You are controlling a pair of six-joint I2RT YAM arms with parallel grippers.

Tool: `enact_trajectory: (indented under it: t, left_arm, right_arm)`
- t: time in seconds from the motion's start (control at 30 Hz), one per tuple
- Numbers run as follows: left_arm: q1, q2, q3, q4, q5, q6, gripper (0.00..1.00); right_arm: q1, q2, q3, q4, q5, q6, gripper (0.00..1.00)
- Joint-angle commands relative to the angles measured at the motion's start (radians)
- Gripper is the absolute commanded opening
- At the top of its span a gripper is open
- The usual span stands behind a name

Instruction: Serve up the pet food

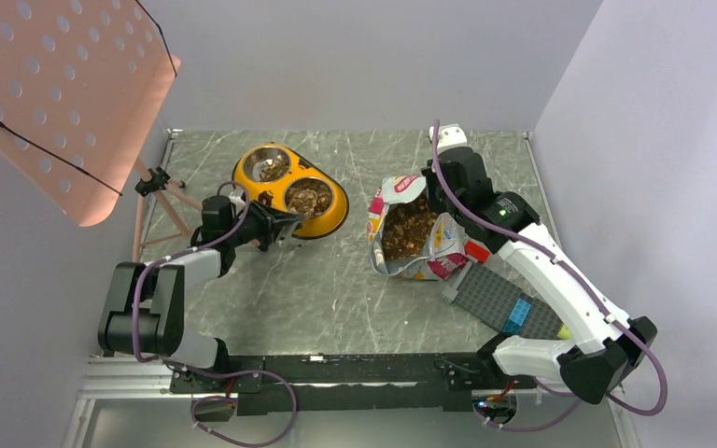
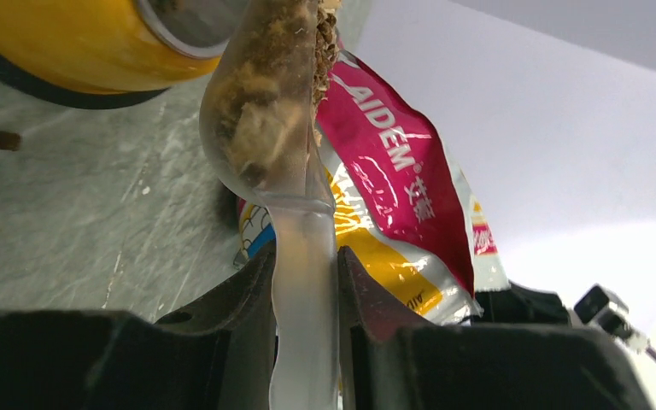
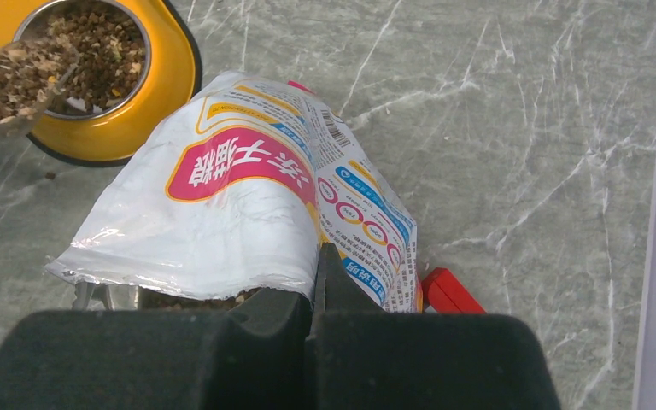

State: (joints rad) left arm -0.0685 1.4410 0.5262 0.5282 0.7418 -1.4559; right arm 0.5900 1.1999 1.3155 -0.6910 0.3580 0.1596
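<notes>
**Left gripper** point(image 2: 305, 265): fingers point(image 2: 243, 312) are clenched on the flat handle of a clear plastic scoop point(image 2: 303, 256). The handle is pinched squarely between the pads with no gap showing. The scoop's cup is heaped with kibble point(image 2: 260, 94) up to its lip. It hangs at the near rim of the yellow double bowl point(image 1: 334, 219), which sits toward the far-left corner of the tabletop point(image 1: 336, 299). Both steel cups already hold kibble, and the one beside the scoop point(image 1: 309, 196) looks the fuller.

**Right gripper** point(image 3: 314, 286): fingers are clamped on the mouth edge of the cat-food bag point(image 3: 239, 196), pinching the film. The bag lies mid-table, nearer the right edge, with its mouth gaping upward. The main mass of kibble shows inside it in the top view.

**Handling (judgement):**
- The kibble is dry, hard, light and loose, so it will roll and scatter. One stray piece point(image 2: 6, 139) lies on the tabletop near the bowl.
- Fingers cannot take it directly, so it should be carried only in the scoop.
- The scoop should stay level until it is over a cup, then tip slowly.
- The handle is smooth plastic and could twist in the grip under a heaped load.
- The bag film is glossy, limp and probably slippery. The folded mouth rim, where the right gripper has it, is the best place to hold.

**Elsewhere:** a red block point(image 3: 448, 295) sits just beside the bag. A grey studded baseplate point(image 1: 495, 294) lies toward the near-right corner.
</notes>
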Motion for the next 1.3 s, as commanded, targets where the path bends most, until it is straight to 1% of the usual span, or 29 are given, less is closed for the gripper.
enact_trajectory:
  t: [0.0,0.23,0.43,0.47,0.57,0.6,0.7,0.9,1.13,1.27]
  left_arm:
    - [0.006,0.024,0.1,-0.146,-0.042,0.039,0.0]
    - [0.006,0.076,0.198,-0.321,-0.073,0.024,0.0]
    - [0.006,0.116,0.321,-0.521,-0.115,0.037,0.0]
    - [0.006,0.124,0.347,-0.579,-0.125,0.042,0.0]
    - [0.002,0.162,0.445,-0.733,-0.145,0.057,0.0]
    - [0.0,0.177,0.479,-0.81,-0.147,0.061,0.0]
    - [-0.007,0.249,0.625,-1.004,-0.155,0.081,0.0]
    - [-0.037,0.367,0.895,-1.306,-0.199,0.115,0.0]
    - [-0.07,0.462,1.105,-1.577,-0.239,0.094,0.0]
    - [-0.085,0.474,1.166,-1.648,-0.253,0.074,0.0]
  right_arm:
    - [-0.012,-0.077,0.028,0.088,0.064,-0.011,0.0]
    - [-0.012,-0.081,0.023,0.092,0.068,-0.014,0.0]
    - [-0.014,-0.08,0.018,0.094,0.068,-0.011,0.0]
    - [-0.015,-0.081,0.018,0.094,0.068,-0.011,0.0]
    - [-0.014,-0.082,0.018,0.097,0.07,-0.013,0.0]
    - [-0.014,-0.081,0.018,0.097,0.069,-0.013,0.0]
    - [-0.014,-0.079,0.019,0.099,0.067,-0.012,0.0]
    - [-0.015,-0.081,0.019,0.1,0.068,-0.012,0.0]
    - [-0.018,-0.091,0.012,0.102,0.074,-0.016,0.0]
    - [-0.021,-0.095,0.007,0.104,0.073,-0.015,0.0]
